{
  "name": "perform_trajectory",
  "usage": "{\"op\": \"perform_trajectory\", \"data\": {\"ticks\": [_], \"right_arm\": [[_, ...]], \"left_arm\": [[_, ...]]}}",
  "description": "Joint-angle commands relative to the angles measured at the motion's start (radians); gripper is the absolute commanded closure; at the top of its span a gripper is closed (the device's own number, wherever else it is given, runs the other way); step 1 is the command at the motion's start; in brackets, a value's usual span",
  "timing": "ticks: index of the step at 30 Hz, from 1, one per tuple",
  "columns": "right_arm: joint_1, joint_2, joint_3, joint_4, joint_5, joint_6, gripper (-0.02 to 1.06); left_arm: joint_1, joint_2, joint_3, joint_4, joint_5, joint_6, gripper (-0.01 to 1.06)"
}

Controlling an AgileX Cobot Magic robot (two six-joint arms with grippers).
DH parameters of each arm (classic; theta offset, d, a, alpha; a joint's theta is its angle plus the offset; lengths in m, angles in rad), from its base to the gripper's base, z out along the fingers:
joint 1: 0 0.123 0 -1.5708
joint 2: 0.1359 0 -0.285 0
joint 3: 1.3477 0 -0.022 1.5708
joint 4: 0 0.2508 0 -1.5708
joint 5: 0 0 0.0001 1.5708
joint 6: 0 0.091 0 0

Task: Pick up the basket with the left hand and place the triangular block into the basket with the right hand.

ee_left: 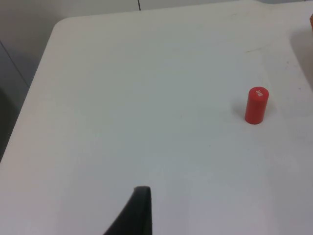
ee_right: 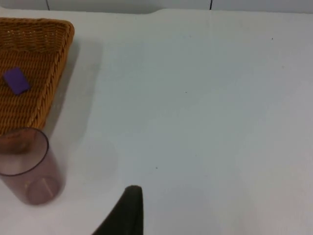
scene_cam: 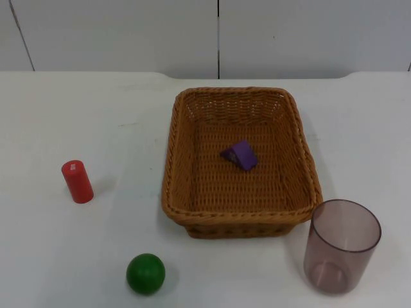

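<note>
A brown wicker basket point(scene_cam: 239, 219) rests on the white table, a little right of centre. Inside it, on the woven floor, lies the purple triangular block point(scene_cam: 240, 155). From the right wrist view the basket point(ee_right: 55, 81) and the block point(ee_right: 16, 81) lie far off, beyond the cup. My right gripper point(ee_right: 129, 208) hangs above bare table on the right side, well apart from the basket. My left gripper point(ee_left: 141, 208) hangs above the table's left part, away from the basket, and holds nothing that I can see.
A red cylinder point(scene_cam: 77, 181) stands upright left of the basket, also seen from the left wrist point(ee_left: 256, 105). A green ball point(scene_cam: 146, 274) lies near the front edge. A translucent purple cup point(scene_cam: 341, 246) stands by the basket's front right corner.
</note>
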Motion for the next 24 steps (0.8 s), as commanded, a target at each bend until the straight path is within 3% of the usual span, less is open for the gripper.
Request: {"op": "perform_trajectory", "data": {"ticks": [1, 24], "right_arm": [[0.0, -0.002, 0.0, -0.008, -0.013, 0.007, 0.0], [0.0, -0.002, 0.0, -0.024, -0.015, 0.048, 0.0]], "left_arm": [[-0.005, -0.002, 0.005, 0.007, -0.011, 0.003, 0.0], [-0.005, -0.002, 0.005, 0.007, -0.011, 0.003, 0.0]]}}
